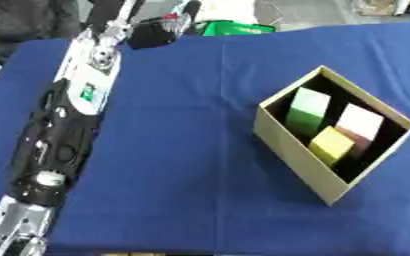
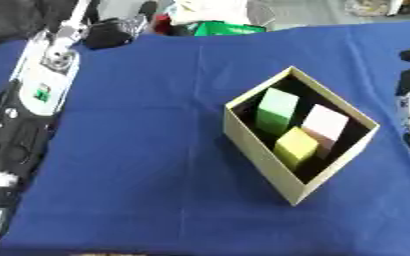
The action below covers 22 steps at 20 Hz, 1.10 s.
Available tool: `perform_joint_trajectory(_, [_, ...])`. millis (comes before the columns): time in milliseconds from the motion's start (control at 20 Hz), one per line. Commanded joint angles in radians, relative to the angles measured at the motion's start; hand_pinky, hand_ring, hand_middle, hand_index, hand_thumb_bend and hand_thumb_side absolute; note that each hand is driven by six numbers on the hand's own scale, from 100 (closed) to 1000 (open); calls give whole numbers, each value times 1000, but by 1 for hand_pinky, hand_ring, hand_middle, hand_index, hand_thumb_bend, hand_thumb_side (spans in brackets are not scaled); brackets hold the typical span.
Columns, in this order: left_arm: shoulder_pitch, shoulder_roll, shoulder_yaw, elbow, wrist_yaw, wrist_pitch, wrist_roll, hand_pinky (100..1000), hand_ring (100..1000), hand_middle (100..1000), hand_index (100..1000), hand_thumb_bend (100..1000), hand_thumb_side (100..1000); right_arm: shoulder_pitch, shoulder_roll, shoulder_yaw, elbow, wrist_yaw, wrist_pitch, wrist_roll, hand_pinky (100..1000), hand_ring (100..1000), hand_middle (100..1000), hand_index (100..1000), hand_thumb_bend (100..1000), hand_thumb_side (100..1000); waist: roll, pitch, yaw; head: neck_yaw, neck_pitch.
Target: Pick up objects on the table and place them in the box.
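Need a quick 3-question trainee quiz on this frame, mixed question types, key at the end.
1. True or false: the green block lies on the blue cloth outside the box.
2. Which block sits nearest the camera inside the box? A) pink block B) yellow block C) green block
3. Fill in: the left arm stretches along the table's ____ side, its hand reaching to the far edge.

Key:
1. False; it stands inside the box.
2. B
3. left
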Motion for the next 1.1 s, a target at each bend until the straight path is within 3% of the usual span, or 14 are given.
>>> perform_joint_trajectory(50, [40,-8,12,-84,52,47,52,651,682,664,814,324,593,-4,-5,0,-21,10,1,-3,807,923,750,920,100,551,-3,-11,3,-1,2])
perform_joint_trajectory(250, [140,-16,-12,-149,114,90,93,648,681,661,815,312,600,-5,-4,8,-21,7,1,1,805,924,763,922,100,529,1,-6,4,2,7])
perform_joint_trajectory(600, [267,-19,-21,-222,224,86,64,637,663,639,813,282,622,-6,2,20,-21,-4,3,14,802,924,768,922,100,489,5,-9,2,0,11])
perform_joint_trajectory(1100, [336,-21,13,-220,368,52,-6,629,652,625,807,232,637,-9,6,27,-21,-12,7,30,799,917,744,922,100,467,7,-9,2,-10,2])
